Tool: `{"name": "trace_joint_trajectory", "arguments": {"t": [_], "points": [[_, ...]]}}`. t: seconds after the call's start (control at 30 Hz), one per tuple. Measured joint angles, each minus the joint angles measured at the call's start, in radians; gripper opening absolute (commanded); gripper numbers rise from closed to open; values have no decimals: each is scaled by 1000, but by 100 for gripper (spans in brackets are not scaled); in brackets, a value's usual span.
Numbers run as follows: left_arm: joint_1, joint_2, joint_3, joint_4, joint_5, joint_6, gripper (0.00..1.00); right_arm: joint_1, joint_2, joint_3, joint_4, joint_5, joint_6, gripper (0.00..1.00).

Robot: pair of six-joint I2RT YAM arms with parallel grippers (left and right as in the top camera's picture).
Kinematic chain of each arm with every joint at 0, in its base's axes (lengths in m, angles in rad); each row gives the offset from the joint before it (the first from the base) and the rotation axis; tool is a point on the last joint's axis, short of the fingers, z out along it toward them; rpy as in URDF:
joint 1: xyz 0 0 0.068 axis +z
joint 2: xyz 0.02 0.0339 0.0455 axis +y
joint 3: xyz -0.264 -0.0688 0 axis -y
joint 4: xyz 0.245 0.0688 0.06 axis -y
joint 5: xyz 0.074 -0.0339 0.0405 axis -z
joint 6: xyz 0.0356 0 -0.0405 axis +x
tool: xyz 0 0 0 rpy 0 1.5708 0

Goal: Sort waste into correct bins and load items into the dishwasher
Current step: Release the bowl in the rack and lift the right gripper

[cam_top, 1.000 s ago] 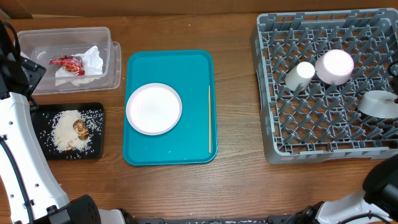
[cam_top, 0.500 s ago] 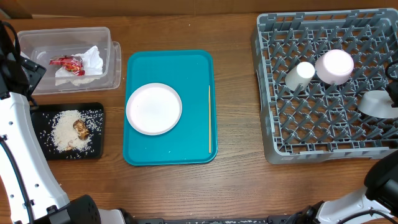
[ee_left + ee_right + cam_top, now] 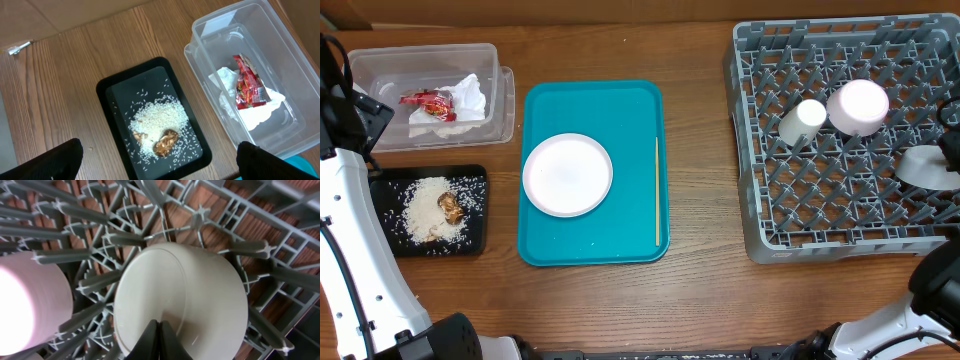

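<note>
Right claw (image 3: 157, 339): narrow, tips together with nothing seen between them, hanging just above the bowl.
Bowl (image 3: 181, 306): pale, base towards the camera, tilted among the prongs at the right edge of the rack (image 3: 760, 215); it looks already loaded.
Rack neighbours: a white cup (image 3: 802, 122) on its side and a pink cup (image 3: 858, 107), both left of and farther back than the bowl.
Left claw (image 3: 157, 164): wide, holding nothing, over the far-left bins.
Below the left claw: a black tray (image 3: 107, 90) with rice and a brown scrap, and behind it a clear box (image 3: 280, 45) with a red wrapper and tissue.
Plate (image 3: 567, 175): white, flat on the teal tray (image 3: 595, 105), well left of the right claw.
Stick (image 3: 657, 190): thin, along the tray's right side, long axis running near to far.
Key relation: judging by position, both remaining things lie left of the rack; the stick is nearer the right arm and the plate sits nearer the left arm.
</note>
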Motion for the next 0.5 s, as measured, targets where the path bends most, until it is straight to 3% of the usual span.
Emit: {"name": "trace_joint_trajectory", "arguments": {"t": [0.33,0.5], "points": [[0,0,0,0,0,0,100,0,24,-3,-45,34,-31,4],[0,0,0,0,0,0,100,0,22,-3,-102,135,21,4]]}}
